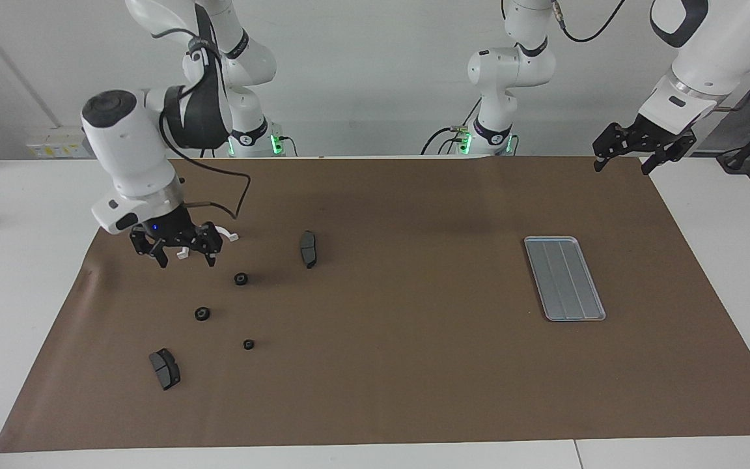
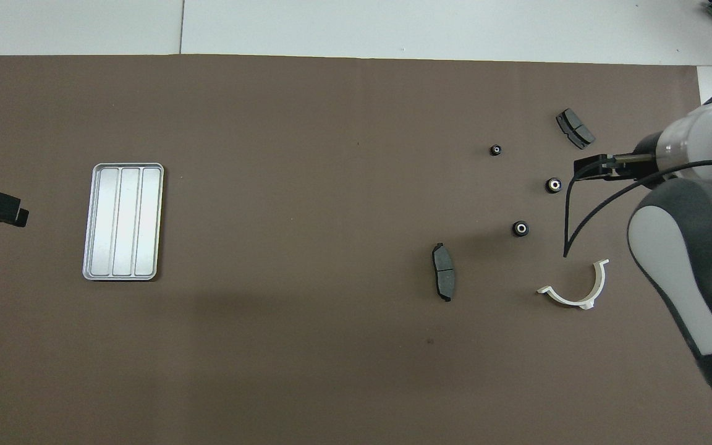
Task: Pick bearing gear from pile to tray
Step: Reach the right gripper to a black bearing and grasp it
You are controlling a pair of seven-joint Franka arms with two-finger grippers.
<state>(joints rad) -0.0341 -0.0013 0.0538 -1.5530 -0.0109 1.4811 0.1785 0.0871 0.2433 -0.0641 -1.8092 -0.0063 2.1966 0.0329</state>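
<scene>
While the right gripper (image 1: pixel 183 255) hangs with fingers apart and empty over the pile, the three bearing gears (image 1: pixel 240 279) lie loose on the worktop (image 1: pixel 388 365); a skewed descent could nudge one away. Left gripper (image 1: pixel 643 148) waits, apart, well clear of the empty tray (image 1: pixel 564 278). Overhead, the right gripper shows at the end of the arm.

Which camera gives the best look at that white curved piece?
The overhead view: the white curved piece lies there uncovered, its whole half-ring shape plain on the brown mat. In the facing view the right gripper hangs in front of it, so only its tips peek out.
</scene>
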